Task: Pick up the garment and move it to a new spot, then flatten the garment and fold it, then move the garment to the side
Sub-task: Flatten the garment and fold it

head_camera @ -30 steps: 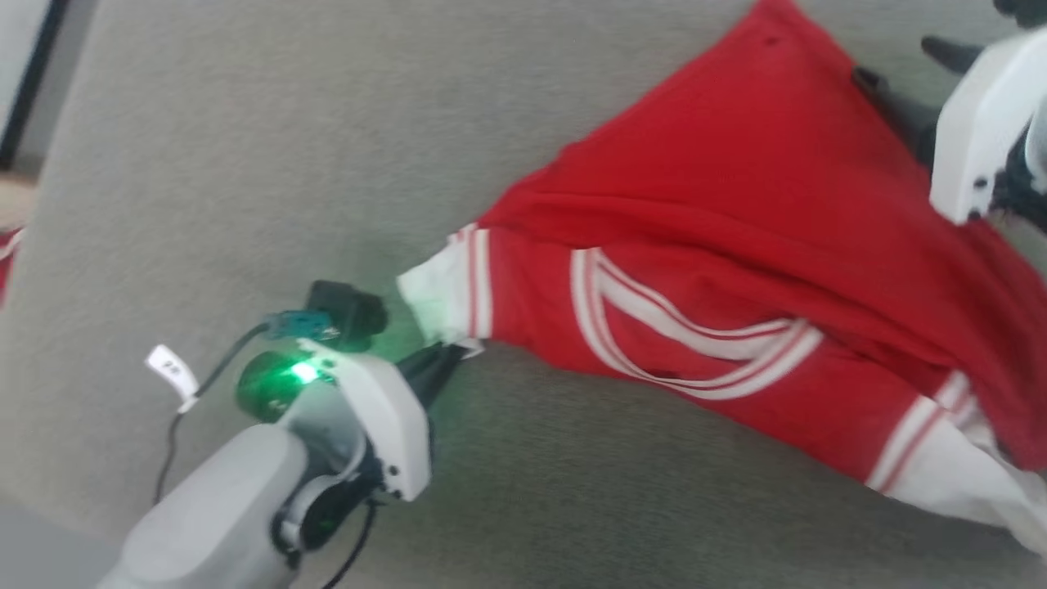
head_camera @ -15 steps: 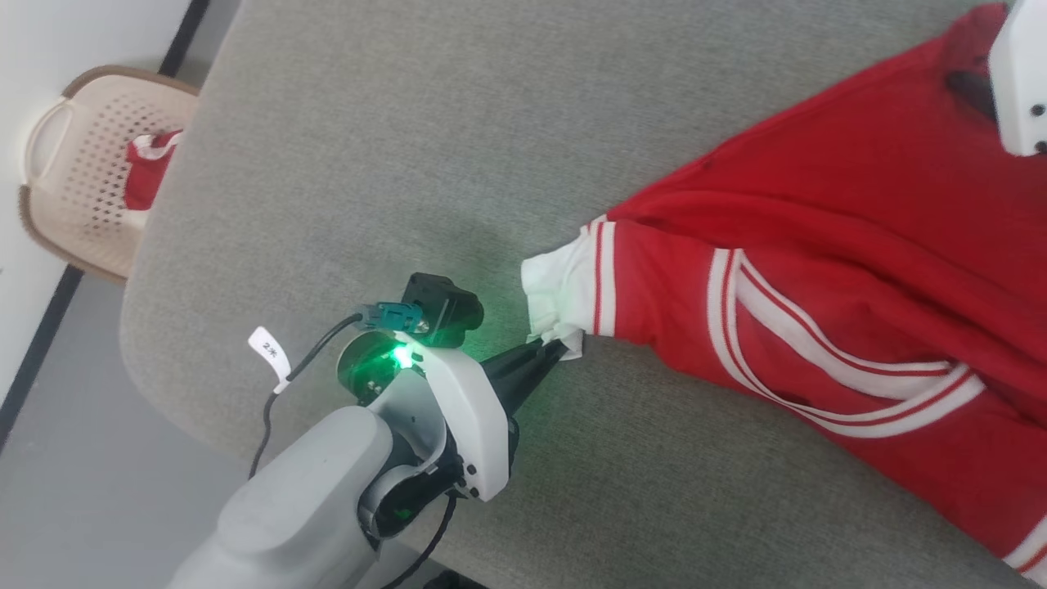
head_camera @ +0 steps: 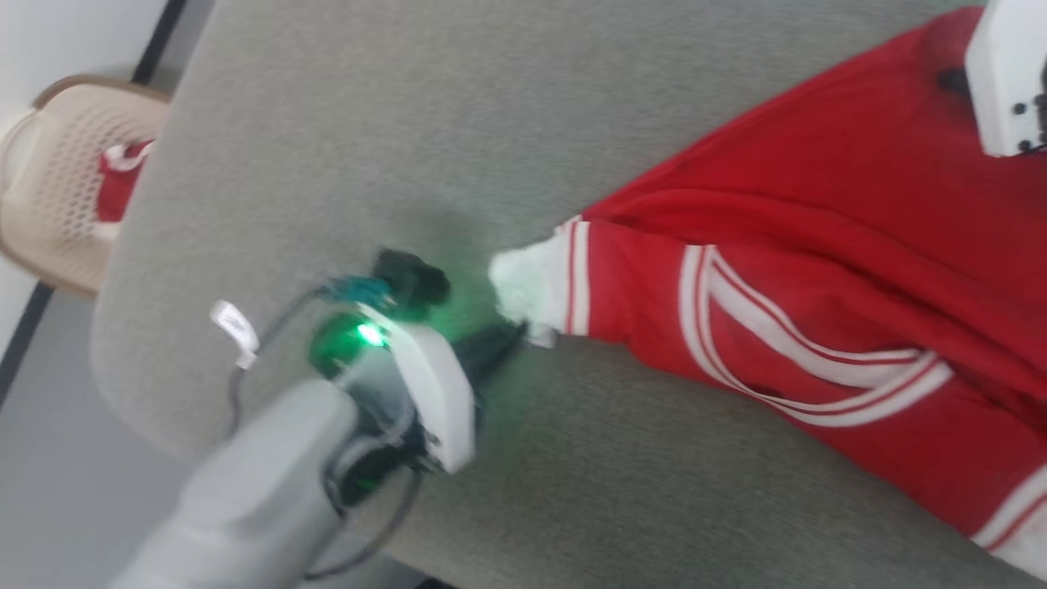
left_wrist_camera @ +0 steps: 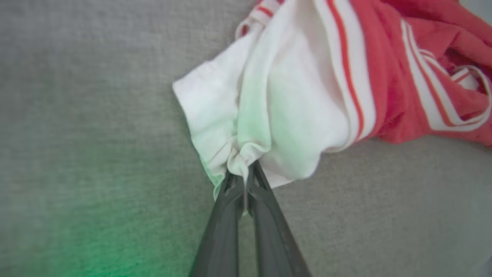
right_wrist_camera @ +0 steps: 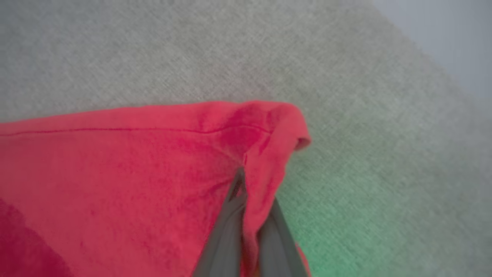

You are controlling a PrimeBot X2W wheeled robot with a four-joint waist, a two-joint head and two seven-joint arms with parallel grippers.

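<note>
The garment (head_camera: pixel 818 204), red with white striped trim, lies stretched across the grey cushioned surface from centre to right. My left gripper (head_camera: pixel 514 334) is shut on the edge of its white sleeve (head_camera: pixel 527 286). In the left wrist view the dark fingers (left_wrist_camera: pixel 230 215) pinch a bunched fold of the white sleeve (left_wrist_camera: pixel 292 96). In the head view my right gripper's white housing (head_camera: pixel 1006 82) sits over the garment's far red corner. In the right wrist view my right gripper (right_wrist_camera: pixel 250 184) is shut on the red fabric (right_wrist_camera: pixel 115 173) just below the hem corner.
A beige perforated basket (head_camera: pixel 49 204) holding a red cloth (head_camera: pixel 114 180) stands on the floor off the left end of the grey surface (head_camera: pixel 368 123). That surface's rounded edge runs down the left, with grey floor (head_camera: pixel 49 491) below it.
My right gripper has closed on the red fabric near the hem corner. The head camera has shifted, bringing the basket into view. My left gripper still holds the white sleeve.
</note>
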